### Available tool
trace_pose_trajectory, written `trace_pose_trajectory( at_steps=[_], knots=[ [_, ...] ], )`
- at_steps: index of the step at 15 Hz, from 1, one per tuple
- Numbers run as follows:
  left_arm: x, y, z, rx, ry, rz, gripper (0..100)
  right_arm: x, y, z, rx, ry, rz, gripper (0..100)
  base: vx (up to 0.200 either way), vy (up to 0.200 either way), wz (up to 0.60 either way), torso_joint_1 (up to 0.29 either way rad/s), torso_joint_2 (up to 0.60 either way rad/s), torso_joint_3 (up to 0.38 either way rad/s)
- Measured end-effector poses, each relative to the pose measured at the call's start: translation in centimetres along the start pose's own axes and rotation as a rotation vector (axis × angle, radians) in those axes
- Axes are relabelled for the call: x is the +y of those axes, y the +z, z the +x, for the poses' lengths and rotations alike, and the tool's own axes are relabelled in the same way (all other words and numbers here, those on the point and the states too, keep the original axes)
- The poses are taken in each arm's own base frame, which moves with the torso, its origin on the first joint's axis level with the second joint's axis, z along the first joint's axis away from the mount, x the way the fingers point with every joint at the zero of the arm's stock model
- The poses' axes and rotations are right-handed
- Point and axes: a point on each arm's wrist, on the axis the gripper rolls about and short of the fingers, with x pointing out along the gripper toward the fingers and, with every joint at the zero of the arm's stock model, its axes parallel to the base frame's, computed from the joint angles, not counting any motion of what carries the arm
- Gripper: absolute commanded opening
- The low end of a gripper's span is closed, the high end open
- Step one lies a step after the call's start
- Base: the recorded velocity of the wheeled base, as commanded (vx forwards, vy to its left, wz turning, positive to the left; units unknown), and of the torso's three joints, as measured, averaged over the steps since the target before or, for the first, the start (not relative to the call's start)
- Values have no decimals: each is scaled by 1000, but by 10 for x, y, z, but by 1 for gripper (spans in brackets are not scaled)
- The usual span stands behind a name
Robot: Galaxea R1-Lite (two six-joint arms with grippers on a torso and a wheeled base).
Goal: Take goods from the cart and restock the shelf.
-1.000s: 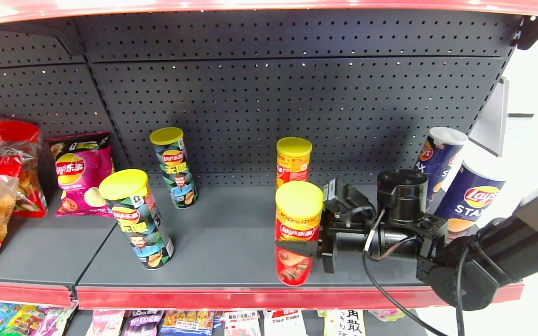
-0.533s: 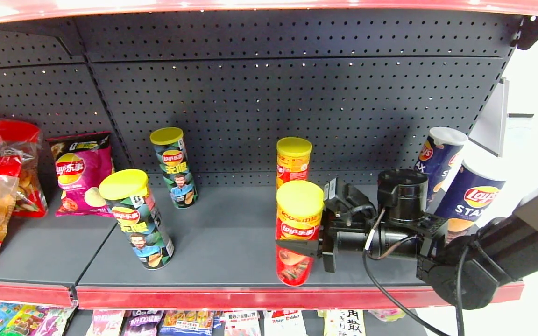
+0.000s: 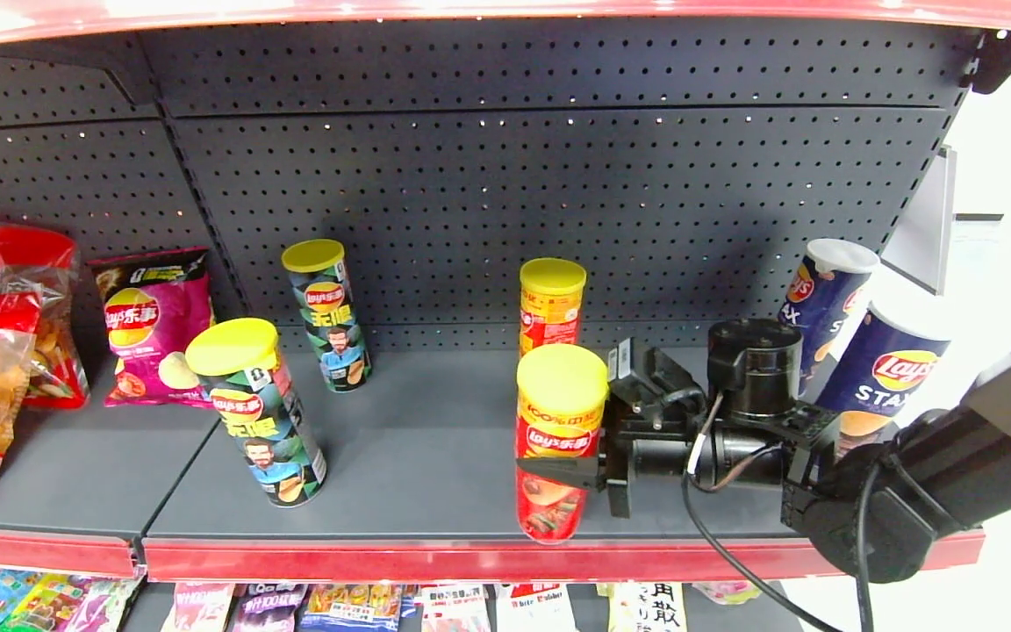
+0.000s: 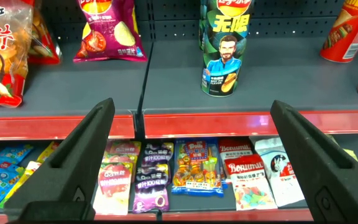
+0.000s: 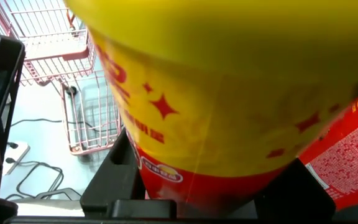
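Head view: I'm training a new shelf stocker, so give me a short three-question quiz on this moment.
1. True or false: the right gripper is shut on the red can with the yellow lid.
2. How many green cans stand on the shelf? A) one B) two C) three
3. Fill in: the left gripper, facing the shelf's red front edge, has its jaws ____.

Key: 1 true; 2 B; 3 open.
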Motion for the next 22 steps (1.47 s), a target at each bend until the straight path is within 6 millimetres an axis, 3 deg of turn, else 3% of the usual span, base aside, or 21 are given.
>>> trace_pose_trajectory(
  at_steps=[6,7,14,22],
  knots=[
    [0,0,0,0,0,0,100,1,0,-1,1,2,-2,0,0,0,0,0,0,0],
    [0,0,0,0,-1,0,100,1,0,-1,1,2,-2,100,0,0,0,0,0,0],
    [0,0,0,0,0,0,100,2,1,-2,0,3,-1,100,0,0,0,0,0,0],
    [0,0,0,0,0,0,100,7,-2,-18,27,-11,29,100,0,0,0,0,0,0]
  ],
)
